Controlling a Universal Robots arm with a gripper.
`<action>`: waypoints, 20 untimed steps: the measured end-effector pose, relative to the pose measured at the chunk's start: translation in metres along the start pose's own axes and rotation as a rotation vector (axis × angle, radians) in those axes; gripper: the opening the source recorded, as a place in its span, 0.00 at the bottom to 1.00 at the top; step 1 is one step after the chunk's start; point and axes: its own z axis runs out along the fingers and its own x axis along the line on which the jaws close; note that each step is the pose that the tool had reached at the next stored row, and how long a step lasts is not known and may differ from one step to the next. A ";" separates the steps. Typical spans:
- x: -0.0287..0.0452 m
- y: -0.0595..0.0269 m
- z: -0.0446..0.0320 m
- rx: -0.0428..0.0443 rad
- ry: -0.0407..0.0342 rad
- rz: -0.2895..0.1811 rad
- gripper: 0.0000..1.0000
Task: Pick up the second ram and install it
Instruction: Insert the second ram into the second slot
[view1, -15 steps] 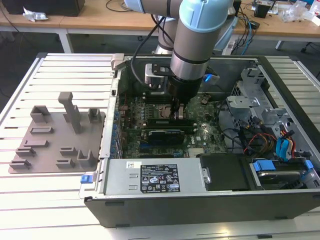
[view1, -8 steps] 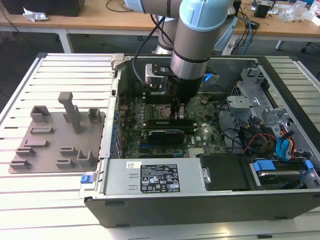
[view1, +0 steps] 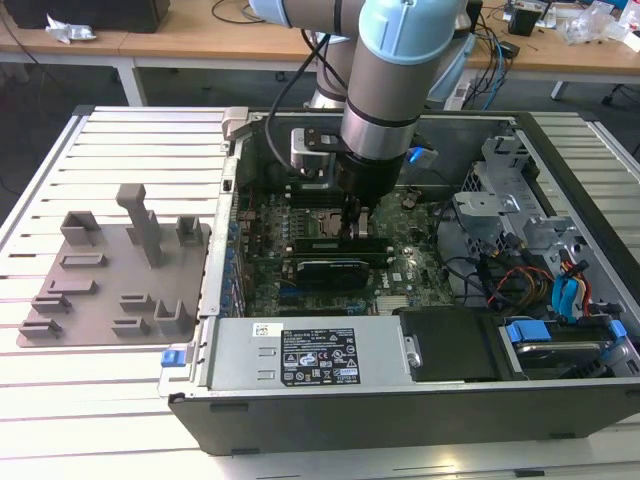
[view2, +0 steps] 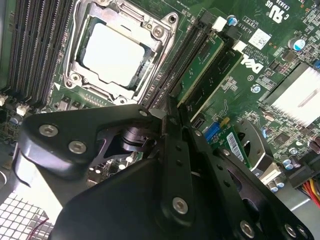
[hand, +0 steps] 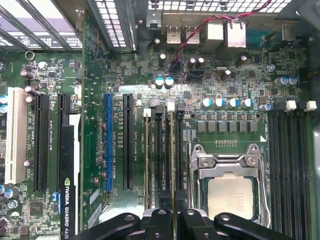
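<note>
Over on the left of the exterior view, the gray holder tray (view1: 110, 275) sits on the slatted table (view1: 60, 400), its upright blocks standing bare. Moving right, we're into the open computer case (view1: 420, 400), and the gripper (view1: 352, 222) is down inside it, low over the motherboard (view1: 400, 275) at centre frame, just above the black card (view1: 328, 268).

Now the second wrist view: the CPU socket (view2: 114, 52) lies upper left, and right of it the fingers (view2: 172, 130) are pinched together on the top edge of the second ram (view2: 200, 67), a thin green stick standing edge-up in the memory slots beside the socket. Another green stick (view2: 217, 75) sits just beside it. Whether the held one is fully seated, I can't quite tell from here.

First wrist view, lower centre: the fingertips (hand: 167, 220) clamp that same thin board edge (hand: 173, 165), left of the socket (hand: 230, 195).
</note>
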 end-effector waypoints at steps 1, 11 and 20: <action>0.0000 0.0000 0.0002 0.0000 0.0000 0.000 0.13; -0.0001 0.0001 -0.0015 0.0002 0.0005 0.000 0.13; -0.0001 0.0009 0.0024 0.0003 0.0003 0.000 0.13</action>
